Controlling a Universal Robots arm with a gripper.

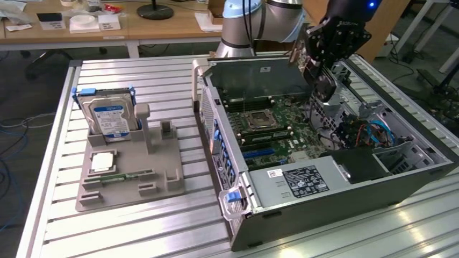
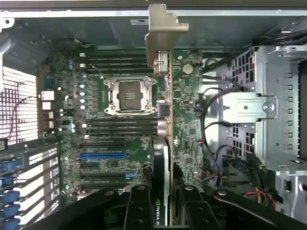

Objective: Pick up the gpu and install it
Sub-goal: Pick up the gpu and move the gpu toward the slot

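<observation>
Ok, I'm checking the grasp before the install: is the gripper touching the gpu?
Touching. The wrist view shows the gripper clamped against both faces of the gpu, which is seen edge-on between its black fingers.

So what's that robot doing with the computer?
The robot arm's black pincer is clamped on a thin green graphics card with a black cooler and silver metal bracket. It holds the card on edge above the green motherboard inside the open grey computer case. The card is not in a slot yet.
</observation>
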